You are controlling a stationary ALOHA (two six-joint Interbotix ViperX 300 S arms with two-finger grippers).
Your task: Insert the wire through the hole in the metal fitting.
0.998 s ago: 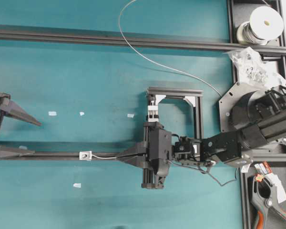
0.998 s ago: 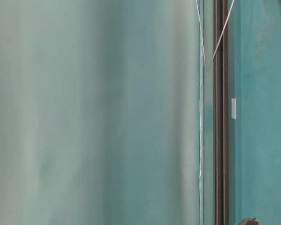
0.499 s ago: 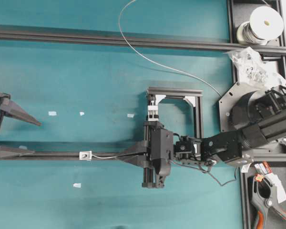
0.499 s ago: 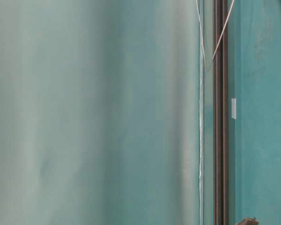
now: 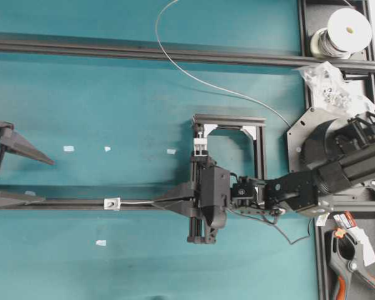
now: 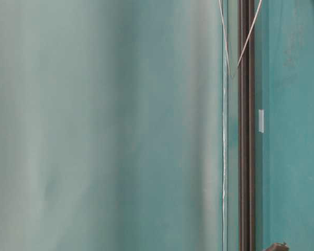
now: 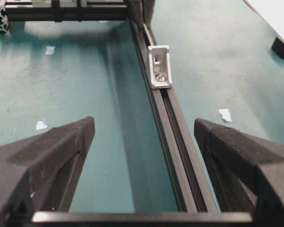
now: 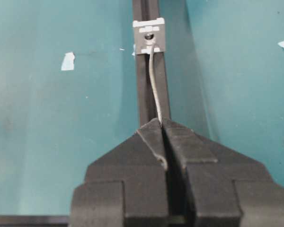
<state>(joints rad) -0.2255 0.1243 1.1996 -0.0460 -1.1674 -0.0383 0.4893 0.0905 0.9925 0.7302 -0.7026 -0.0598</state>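
I count two grippers: the left gripper (image 5: 12, 172) and the right gripper (image 5: 155, 202). There are two wires (image 5: 194, 78) and one metal fitting (image 5: 113, 203). On the teal mat I make out five white tape scraps (image 5: 69, 149) in the overhead view, though a couple are very small. I see one spool (image 5: 344, 31) at the top right corner, one clear bag of small parts (image 5: 328, 84) just below it, and one clamp with orange-and-black handles (image 5: 350, 262) at the bottom right. One white-and-black block (image 5: 200, 147) stands inside the small rail frame.
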